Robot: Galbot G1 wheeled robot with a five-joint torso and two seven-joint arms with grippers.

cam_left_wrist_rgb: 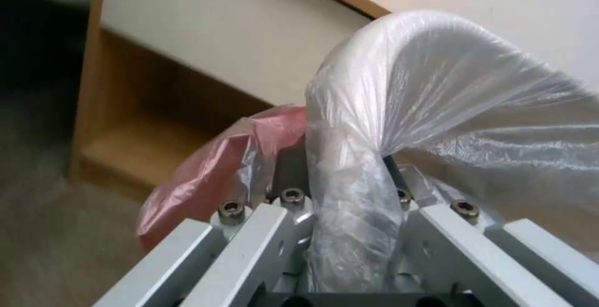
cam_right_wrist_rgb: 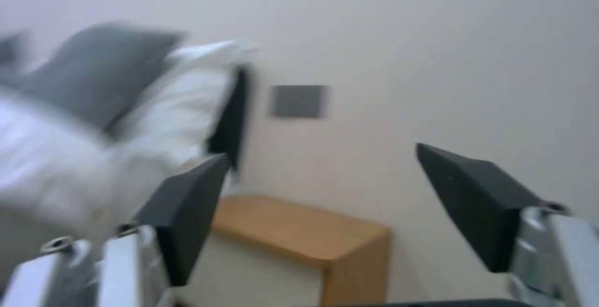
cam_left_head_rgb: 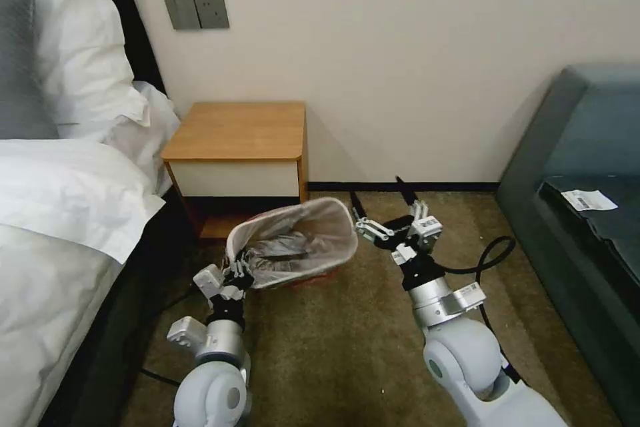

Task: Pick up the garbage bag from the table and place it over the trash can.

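The bin [cam_left_head_rgb: 293, 243] stands on the carpet [cam_left_head_rgb: 347, 340] just in front of the cabinet [cam_left_head_rgb: 237, 147], hemmed by the bed [cam_left_head_rgb: 60, 213] on the left. Open floor lies to its right (up to the sofa [cam_left_head_rgb: 580, 213]). The cabinet top is bare.

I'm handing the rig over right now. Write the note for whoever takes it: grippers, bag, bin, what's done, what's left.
Left gripper: shut on the bagged near rim of the trash can.
Right gripper: fingers open, holding nothing, beside the bin's right side.
Garbage bag: off the table, lining the bin, folded over its rim. The bin sits tilted on the carpet before the table.
Left: release the rim, check the bin stands upright.
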